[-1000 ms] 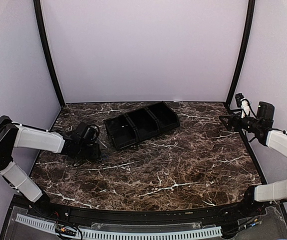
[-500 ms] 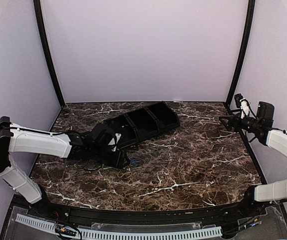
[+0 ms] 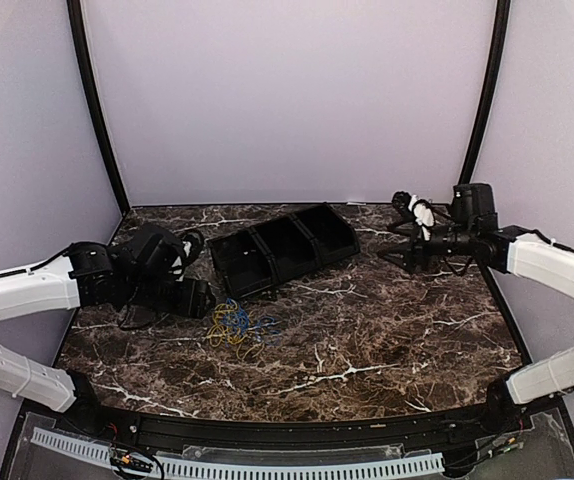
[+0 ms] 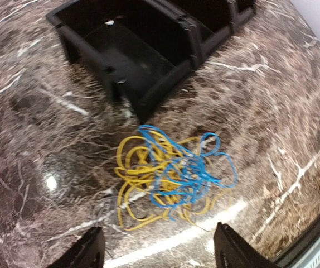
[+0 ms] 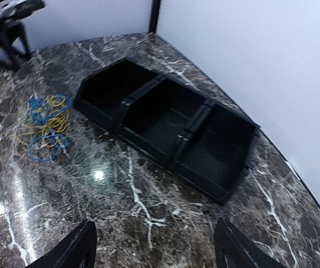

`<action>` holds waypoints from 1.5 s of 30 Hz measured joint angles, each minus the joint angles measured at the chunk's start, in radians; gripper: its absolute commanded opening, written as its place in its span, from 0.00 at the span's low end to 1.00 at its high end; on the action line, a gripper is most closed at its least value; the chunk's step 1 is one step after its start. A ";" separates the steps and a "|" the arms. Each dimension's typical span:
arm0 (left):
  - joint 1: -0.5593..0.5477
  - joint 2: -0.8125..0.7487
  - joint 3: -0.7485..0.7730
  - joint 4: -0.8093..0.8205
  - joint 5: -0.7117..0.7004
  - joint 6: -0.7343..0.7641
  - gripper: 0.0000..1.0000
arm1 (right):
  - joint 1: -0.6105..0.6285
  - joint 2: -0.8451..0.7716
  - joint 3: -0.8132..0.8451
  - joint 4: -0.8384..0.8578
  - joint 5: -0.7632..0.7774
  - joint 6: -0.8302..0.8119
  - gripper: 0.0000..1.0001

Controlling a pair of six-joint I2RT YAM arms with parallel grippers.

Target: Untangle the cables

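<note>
The cables are a small tangle of thin yellow and blue loops. They lie on the marble table just in front of the left end of the black three-compartment tray. My left gripper is open and empty, just left of the tangle. In the left wrist view the cables lie between and ahead of the open gripper, apart from it. My right gripper is open and empty, held above the table right of the tray. In the right wrist view it faces the tray, with the cables at far left.
The tray is tilted diagonally at the back middle of the table. The booth walls and black corner posts close in the back and sides. The left arm shows in the right wrist view's top left corner.
The left arm swung right across the tray's front, then drew back left, and the cables now lie in the open. The right arm moved left toward the tray.
</note>
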 measured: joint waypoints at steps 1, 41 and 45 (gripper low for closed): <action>0.030 -0.006 -0.016 -0.006 -0.013 -0.025 0.61 | 0.055 0.022 0.018 -0.021 0.016 -0.026 0.72; 0.236 0.070 -0.285 0.230 0.206 -0.047 0.00 | 0.789 1.027 0.807 -0.087 0.190 -0.034 0.61; 0.237 0.010 -0.285 0.233 0.190 -0.052 0.00 | 0.797 1.067 0.823 -0.056 0.307 -0.017 0.24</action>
